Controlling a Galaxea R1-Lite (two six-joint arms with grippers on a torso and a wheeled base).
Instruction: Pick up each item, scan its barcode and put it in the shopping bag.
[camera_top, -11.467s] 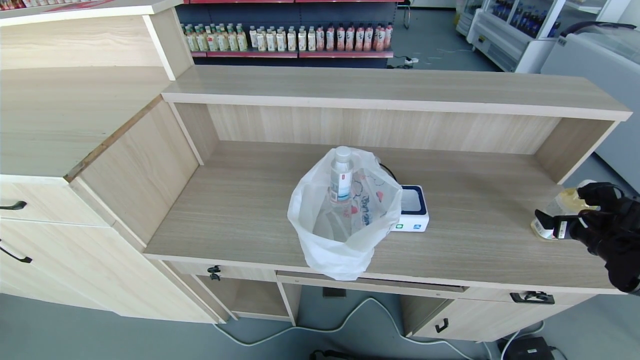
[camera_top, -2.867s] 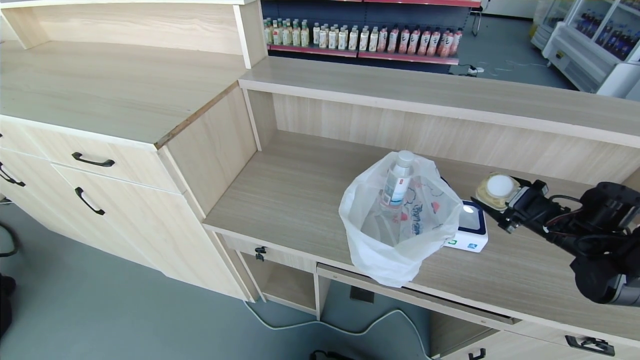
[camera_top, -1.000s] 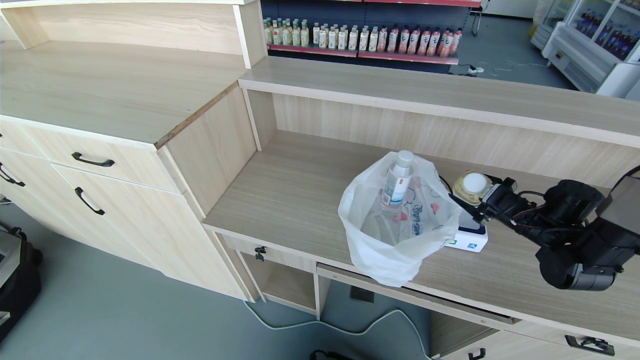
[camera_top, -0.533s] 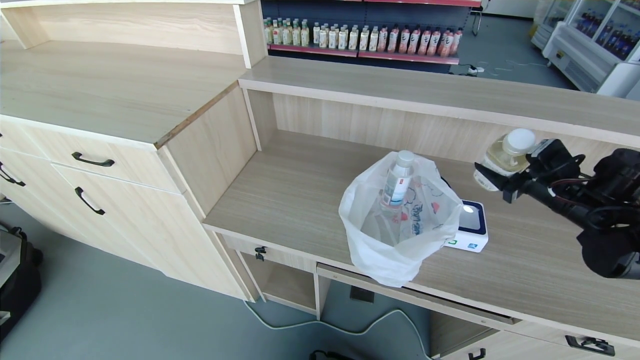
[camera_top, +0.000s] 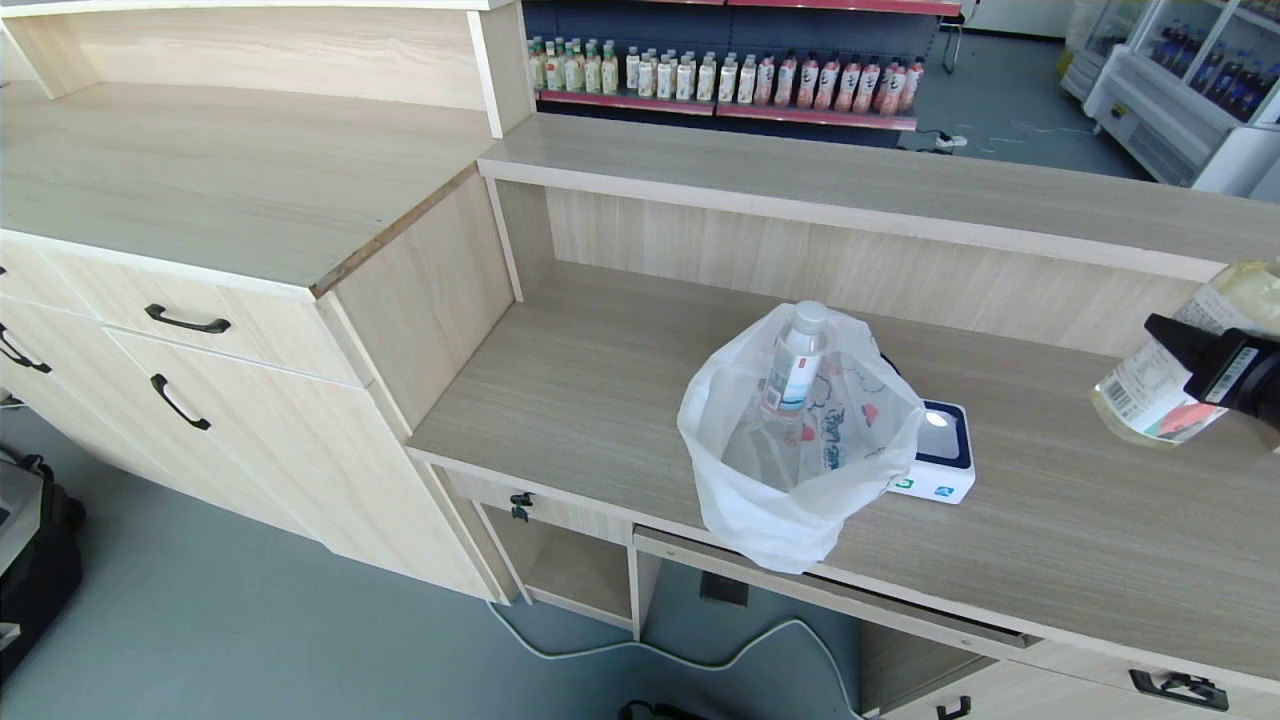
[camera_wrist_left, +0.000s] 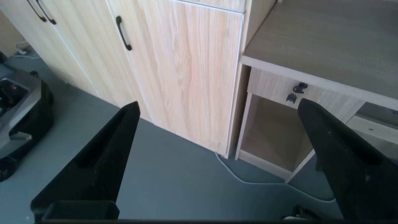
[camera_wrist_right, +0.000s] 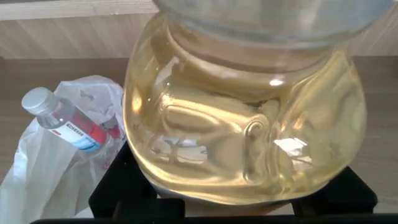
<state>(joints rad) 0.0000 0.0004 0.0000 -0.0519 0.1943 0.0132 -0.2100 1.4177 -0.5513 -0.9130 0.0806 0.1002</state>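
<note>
- Gripping the yellow bottle (camera_top: 1150, 385) around its body, the right end effector (camera_top: 1205, 365) is closed on it at the robot's far right, above the worktop (camera_top: 620, 390).
- The yellow bottle is tilted with its labelled lower end pointing down toward the bag side. It is clear of the worktop surface and well apart from the bag (camera_top: 770, 500).
- From the right wrist, pale yellow liquid shows through the clear bottle wall, with the bag and water bottle beyond.
- The bag is white plastic with its mouth open. It stands on the worktop, and its bottom sags a little over the front edge.
- The water bottle (camera_top: 793, 365) stands nearly upright inside the bag, its cap above the rim.
- The scanner (camera_top: 945, 470) is white with a dark top. It sits on the worktop just beside the bag, on the robot's right.
- The left end effector (camera_wrist_left: 217, 124) is open with its fingers spread wide. It is held high over the grey floor (camera_wrist_left: 174, 180), facing the cabinet (camera_wrist_left: 186, 62) doors.
- A shelf (camera_top: 720, 105) of drinks stands behind the counter.
</note>
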